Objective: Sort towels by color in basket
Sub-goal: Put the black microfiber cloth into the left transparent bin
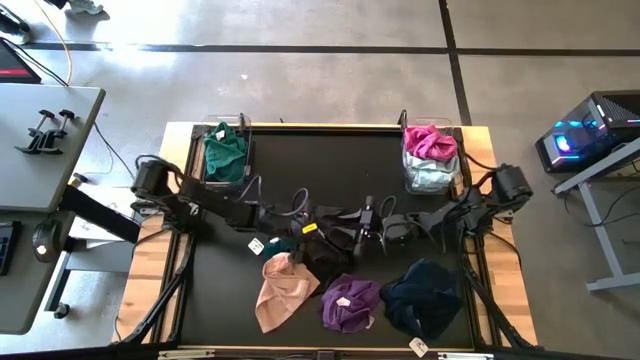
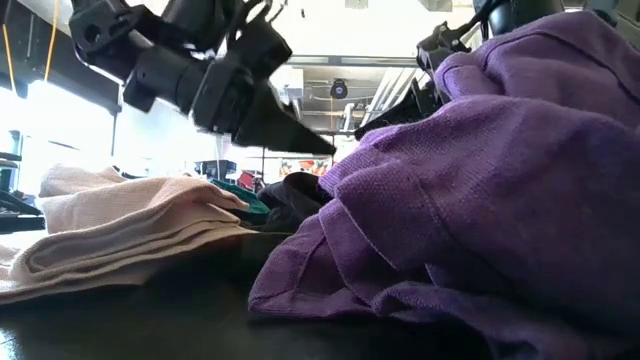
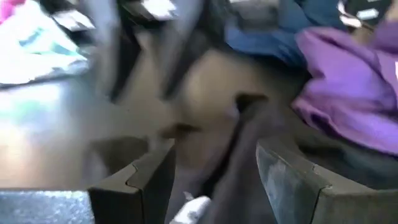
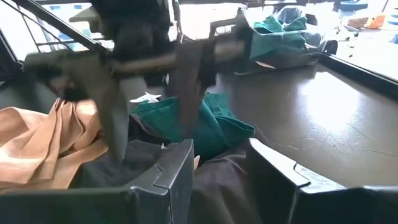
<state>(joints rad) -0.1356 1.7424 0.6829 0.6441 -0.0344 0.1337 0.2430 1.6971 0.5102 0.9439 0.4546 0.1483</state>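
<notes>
You've got both grippers over the black towel (image 1: 322,252): left gripper (image 3: 214,177) & right gripper (image 4: 217,168) jaws wide, cloth btwn each.

A black-topped table (image 1: 330,170) with a pale wood frame is carrying two clear baskets, at eleven o'clock (image 1: 226,152) and one o'clock (image 1: 431,160). Peach-pink (image 1: 280,292), purple (image 1: 350,304) and navy (image 1: 425,295) towels are lying toward six, with black (image 1: 322,255) and dark green (image 1: 282,243) cloths near the centre.
</notes>
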